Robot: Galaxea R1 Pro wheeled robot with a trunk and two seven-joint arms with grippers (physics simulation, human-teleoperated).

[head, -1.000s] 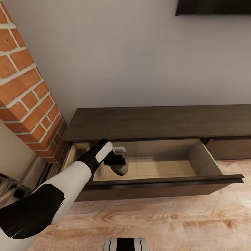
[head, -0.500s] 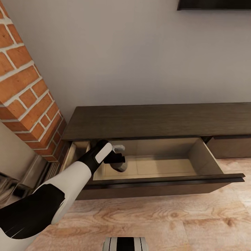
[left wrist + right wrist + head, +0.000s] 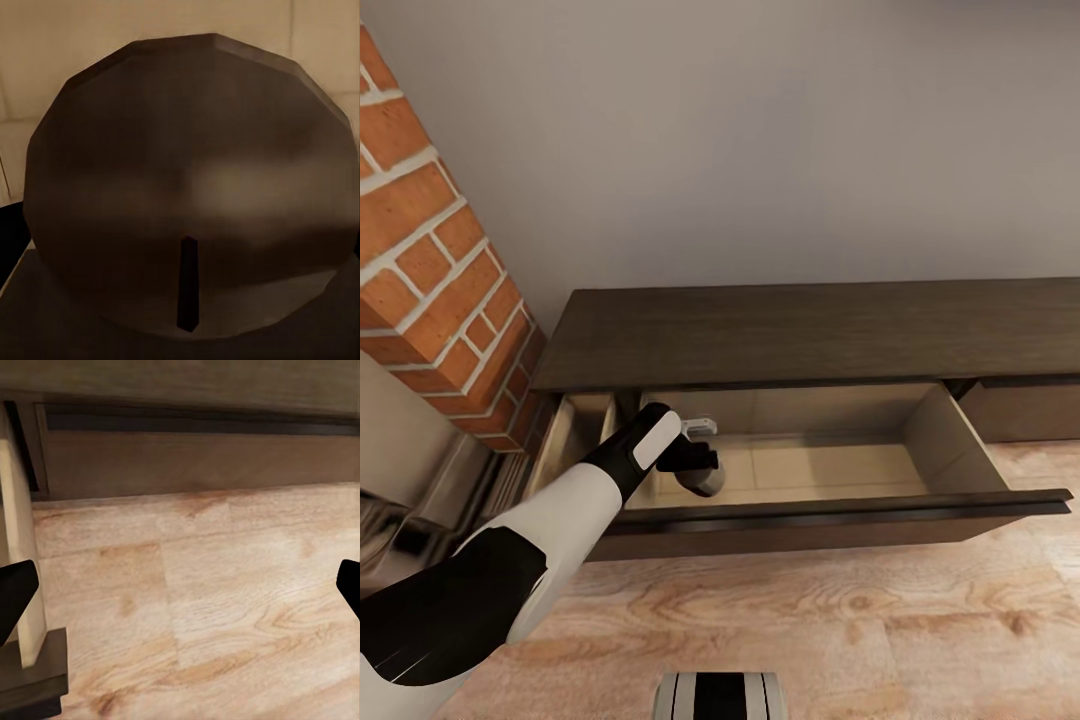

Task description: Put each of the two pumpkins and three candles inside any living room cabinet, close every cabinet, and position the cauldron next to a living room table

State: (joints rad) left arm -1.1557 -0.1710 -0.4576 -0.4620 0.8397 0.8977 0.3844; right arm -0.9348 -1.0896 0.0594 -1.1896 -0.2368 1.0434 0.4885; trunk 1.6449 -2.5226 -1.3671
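Observation:
The long dark brown cabinet [image 3: 810, 330] stands against the wall with one wide drawer [image 3: 840, 512] pulled out over the floor. My left gripper [image 3: 695, 462] reaches into the drawer's left end, shut on a stubby grey-tan candle [image 3: 707, 484] that hangs tilted just above the drawer's pale floor. In the left wrist view the candle [image 3: 187, 165] sits very close, its dark wick showing. My right gripper [image 3: 180, 592] is open over the wooden floor, near the cabinet's base [image 3: 195, 457]. Pumpkins, cauldron and coffee table are out of view.
A red brick column [image 3: 430, 270] rises just left of the cabinet. Another cabinet front [image 3: 1025, 410] at the right is shut. The open drawer's front juts out over the light wood floor [image 3: 860, 620], and my base [image 3: 720, 695] is close before it.
The head view has shifted, so the cabinet sits a little higher in the picture. The left gripper with the candle stays at the drawer's left end.

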